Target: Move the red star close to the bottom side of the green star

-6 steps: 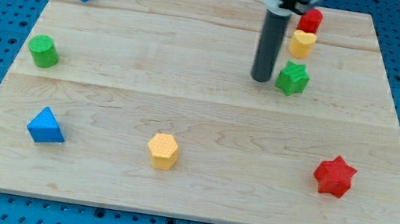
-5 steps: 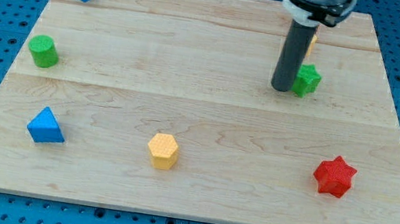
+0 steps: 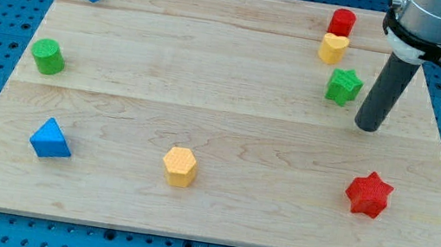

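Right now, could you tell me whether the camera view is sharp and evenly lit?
In the camera view, lighting is even and soft, with only faint shadows under the red star and green star; the blocks look sharp, no glare on the board; my tip is crisp.

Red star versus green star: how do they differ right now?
The red star lies near the view's bottom right; the green star sits higher, beside the yellow heart. My tip stands close right of the green star, farther from the red. Both are star-shaped.
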`<state>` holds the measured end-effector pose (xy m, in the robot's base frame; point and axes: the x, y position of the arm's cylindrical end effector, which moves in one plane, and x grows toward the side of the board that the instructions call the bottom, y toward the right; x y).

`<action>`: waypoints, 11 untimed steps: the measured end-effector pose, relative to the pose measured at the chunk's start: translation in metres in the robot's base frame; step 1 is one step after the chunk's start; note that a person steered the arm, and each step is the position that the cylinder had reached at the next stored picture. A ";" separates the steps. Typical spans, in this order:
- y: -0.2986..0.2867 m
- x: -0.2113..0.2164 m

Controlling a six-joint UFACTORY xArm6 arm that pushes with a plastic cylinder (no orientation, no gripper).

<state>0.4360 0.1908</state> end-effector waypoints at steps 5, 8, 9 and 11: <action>0.111 0.089; 0.136 0.174; 0.099 0.179; 0.056 0.156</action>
<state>0.5917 0.2468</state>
